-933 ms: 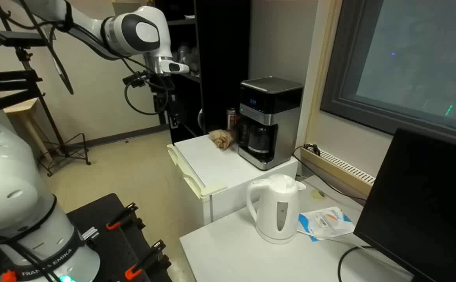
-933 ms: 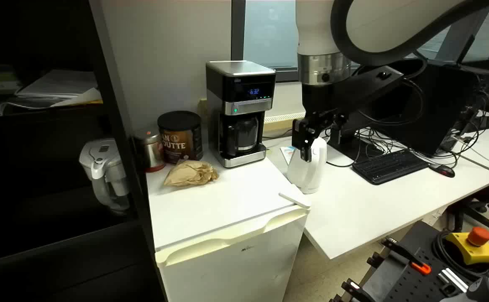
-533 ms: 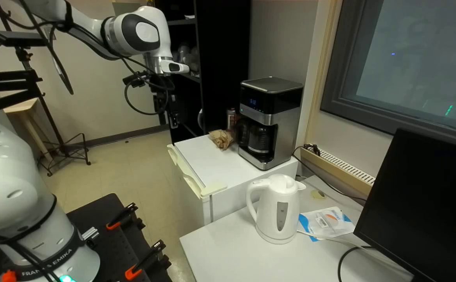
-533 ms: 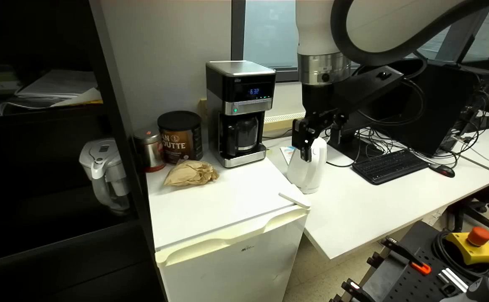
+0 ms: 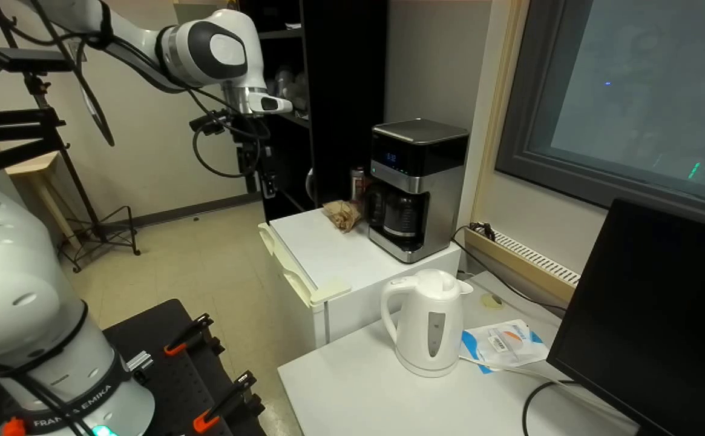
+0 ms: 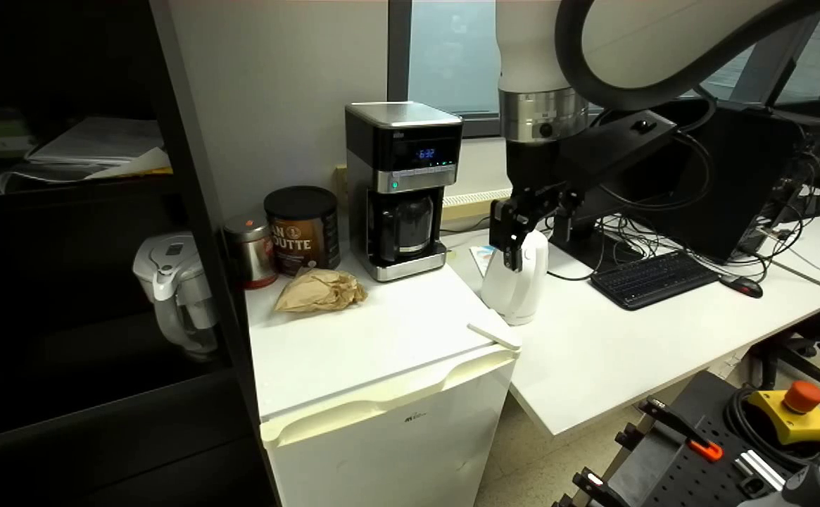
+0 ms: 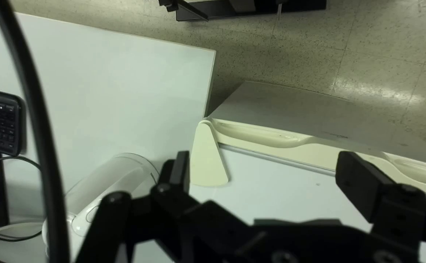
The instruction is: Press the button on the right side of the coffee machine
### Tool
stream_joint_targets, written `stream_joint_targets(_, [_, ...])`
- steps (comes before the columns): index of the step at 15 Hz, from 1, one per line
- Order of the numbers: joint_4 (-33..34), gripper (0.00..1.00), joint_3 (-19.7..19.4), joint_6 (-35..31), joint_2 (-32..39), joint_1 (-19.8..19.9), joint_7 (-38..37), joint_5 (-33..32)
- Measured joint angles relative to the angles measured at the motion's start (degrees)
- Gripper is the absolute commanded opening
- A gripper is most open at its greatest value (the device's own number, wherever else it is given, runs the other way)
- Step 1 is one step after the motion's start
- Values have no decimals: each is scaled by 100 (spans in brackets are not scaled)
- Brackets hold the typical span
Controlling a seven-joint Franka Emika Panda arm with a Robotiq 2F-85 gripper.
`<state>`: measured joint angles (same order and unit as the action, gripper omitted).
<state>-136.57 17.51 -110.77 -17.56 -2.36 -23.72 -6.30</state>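
Note:
The coffee machine is a black boxy drip maker with a silver-grey band. It stands upright on a white fridge and shows in both exterior views (image 5: 446, 212) (image 6: 364, 155). Its blue display is lit. A green light (image 6: 395, 184) glows at the left of the band, and small lights (image 6: 443, 163) show right below the display. A dark carafe (image 6: 413, 225) sits in its recess. My gripper (image 5: 265, 181) points down, apart from the machine, and also shows in an exterior view (image 6: 509, 243). In the wrist view the gripper (image 7: 266, 173) is open and empty above the fridge top; the machine is out of view there.
The white kettle (image 5: 428, 327) stands on the white table (image 5: 352, 387) beside the fridge (image 6: 381, 352). A brown paper bag (image 6: 319, 290), a metal can (image 6: 251, 253) and a coffee tin (image 6: 302, 232) stand left of the machine. A black shelf (image 6: 198, 211) and a monitor (image 5: 655, 315) flank the area.

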Motion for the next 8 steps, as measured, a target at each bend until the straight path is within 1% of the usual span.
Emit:
stream_joint_targets(2, [1, 100, -42, -101, 12, -55, 28, -161])
stream_joint_targets(8, [6, 100, -162, -807, 266, -75, 46, -929])
